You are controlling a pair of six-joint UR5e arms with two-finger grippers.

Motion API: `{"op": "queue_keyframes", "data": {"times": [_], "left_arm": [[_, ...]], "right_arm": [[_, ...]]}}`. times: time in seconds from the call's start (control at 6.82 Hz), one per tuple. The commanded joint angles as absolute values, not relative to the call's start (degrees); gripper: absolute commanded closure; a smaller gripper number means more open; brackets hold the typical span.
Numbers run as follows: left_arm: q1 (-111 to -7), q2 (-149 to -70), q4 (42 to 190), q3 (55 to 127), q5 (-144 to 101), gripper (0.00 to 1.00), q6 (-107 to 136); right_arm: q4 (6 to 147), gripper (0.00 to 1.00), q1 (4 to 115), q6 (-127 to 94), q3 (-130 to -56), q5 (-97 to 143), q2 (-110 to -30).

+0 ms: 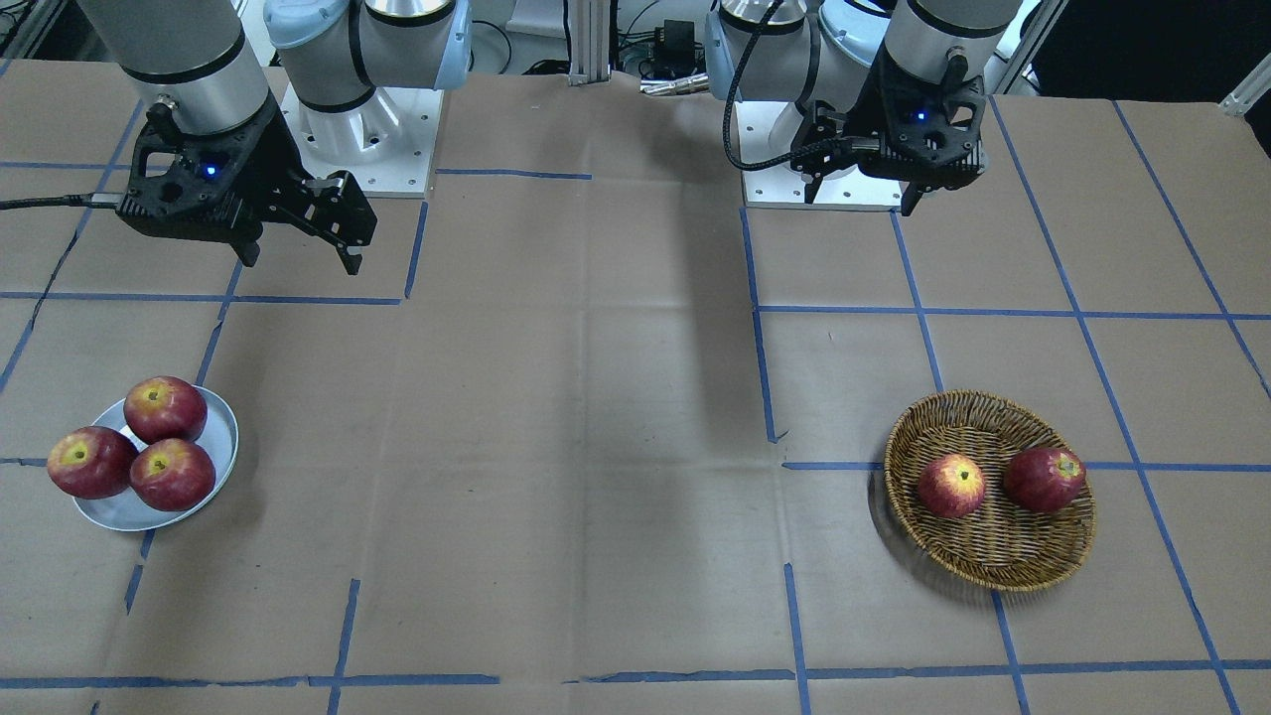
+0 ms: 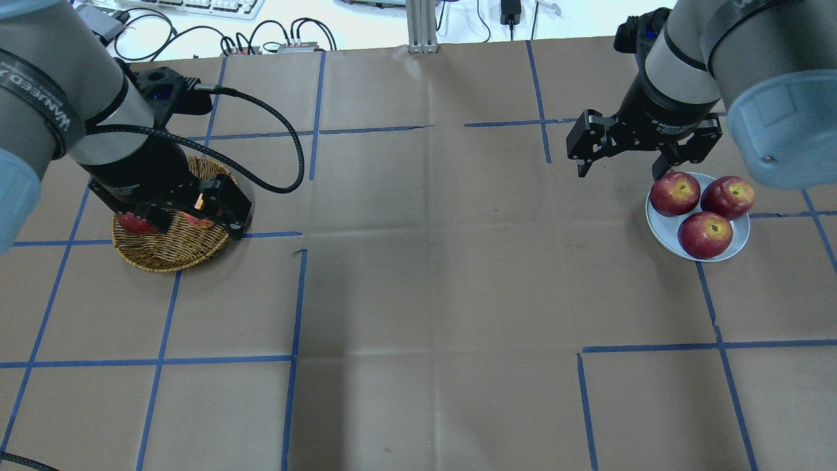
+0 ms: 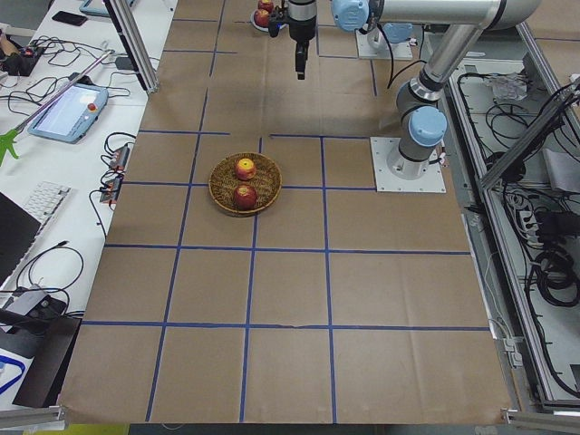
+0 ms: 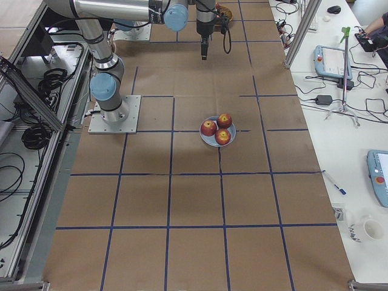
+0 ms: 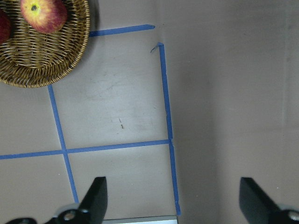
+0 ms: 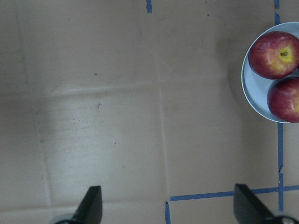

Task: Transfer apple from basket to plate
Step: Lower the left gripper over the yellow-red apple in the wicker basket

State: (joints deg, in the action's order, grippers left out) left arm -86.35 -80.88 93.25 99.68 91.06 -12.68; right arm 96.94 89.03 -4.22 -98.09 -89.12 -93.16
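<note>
The left gripper (image 5: pixel 172 201), fingers spread wide, hangs over brown paper (image 5: pixel 233 93) crossed by blue tape (image 5: pixel 166 93), beside the basket (image 5: pixel 42 77) holding the apple (image 5: pixel 43 13) and a darker apple (image 5: pixel 3 25).

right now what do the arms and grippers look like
Both arms are silver-grey tubes with pale blue joint caps. The left gripper and right gripper are black, two-fingered, each with a blue light. A black cable leaves the left wrist, which wears a white-lettered black strap.

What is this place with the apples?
Probably a robot lab: a grey left robot arm and grey right robot arm are bolted to a brown paper-covered table with blue tape lines, and a white bench holds a control tablet and keyboard.
</note>
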Motion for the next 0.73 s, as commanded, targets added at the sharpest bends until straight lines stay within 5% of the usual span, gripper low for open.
{"op": "queue_keyframes", "data": {"times": [0.0, 0.59], "left_arm": [[-78.79, -82.34, 92.82, 99.93, 94.36, 0.01, -19.75], [-71.90, -98.22, 68.86, 102.13, 94.40, 0.01, -29.62]], "right_arm": [[96.94, 0.00, 89.03, -4.22, -98.00, -89.12, -93.16], [97.03, 0.00, 89.03, -4.22, -98.00, -89.12, -93.16]]}}
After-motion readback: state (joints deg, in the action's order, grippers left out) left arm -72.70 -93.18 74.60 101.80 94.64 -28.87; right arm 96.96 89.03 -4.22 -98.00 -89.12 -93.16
